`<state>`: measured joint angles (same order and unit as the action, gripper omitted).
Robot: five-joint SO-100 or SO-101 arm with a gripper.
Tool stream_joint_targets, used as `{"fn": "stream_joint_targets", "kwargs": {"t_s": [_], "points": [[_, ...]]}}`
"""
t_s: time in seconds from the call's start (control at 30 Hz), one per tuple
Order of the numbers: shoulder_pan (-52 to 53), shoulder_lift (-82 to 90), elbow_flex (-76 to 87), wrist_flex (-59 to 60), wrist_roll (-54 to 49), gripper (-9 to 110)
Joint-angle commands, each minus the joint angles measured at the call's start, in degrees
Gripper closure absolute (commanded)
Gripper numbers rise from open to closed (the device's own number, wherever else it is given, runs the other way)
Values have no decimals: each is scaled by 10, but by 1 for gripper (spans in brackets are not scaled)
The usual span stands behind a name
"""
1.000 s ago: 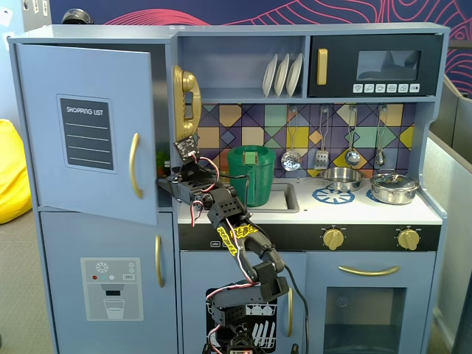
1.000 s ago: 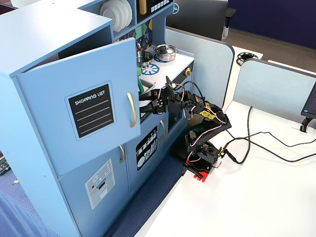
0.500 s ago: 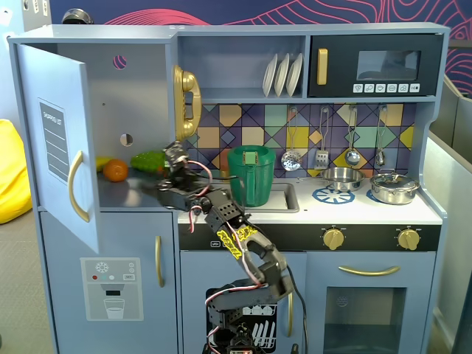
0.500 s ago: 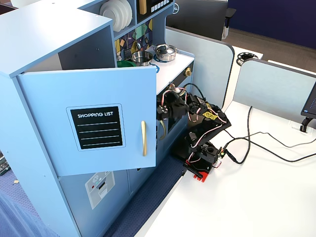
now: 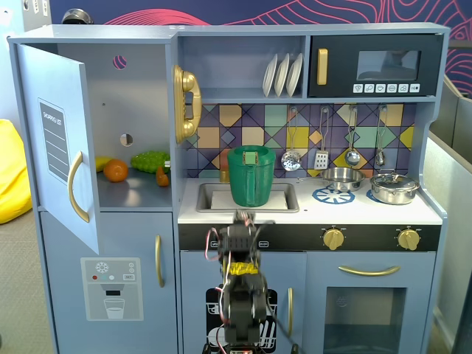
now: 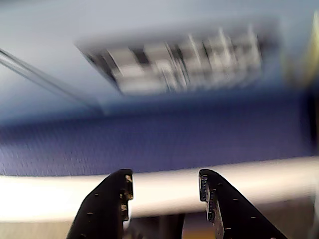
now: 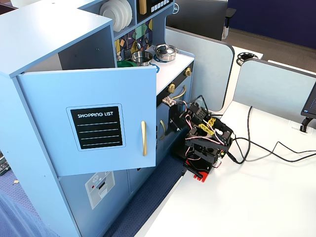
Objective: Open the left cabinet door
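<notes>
left cabinet door [image 7: 94, 126]: swung open; orange [image 5: 115, 170] and green veg [image 5: 150, 161] inside
gripper [image 6: 164, 191]: parted, empty
wrist view: too blurry

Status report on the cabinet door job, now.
Claw open, empty, arm folded low by the oven. Left cabinet door swung wide open, toy food visible inside. Nothing in the way.
</notes>
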<state>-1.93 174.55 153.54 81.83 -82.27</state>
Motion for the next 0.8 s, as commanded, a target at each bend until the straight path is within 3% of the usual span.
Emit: {"fn": "stream_joint_targets", "kwargs": {"t_s": [0.0,0.2,0.4,0.53,0.77], "points": [[27,24,86,17,12,91],[37,57,182,-12,6,93],[26,56,182,-2,16,95],[29,76,182,57,-69,94],[48,76,182,61,-55,94]]}}
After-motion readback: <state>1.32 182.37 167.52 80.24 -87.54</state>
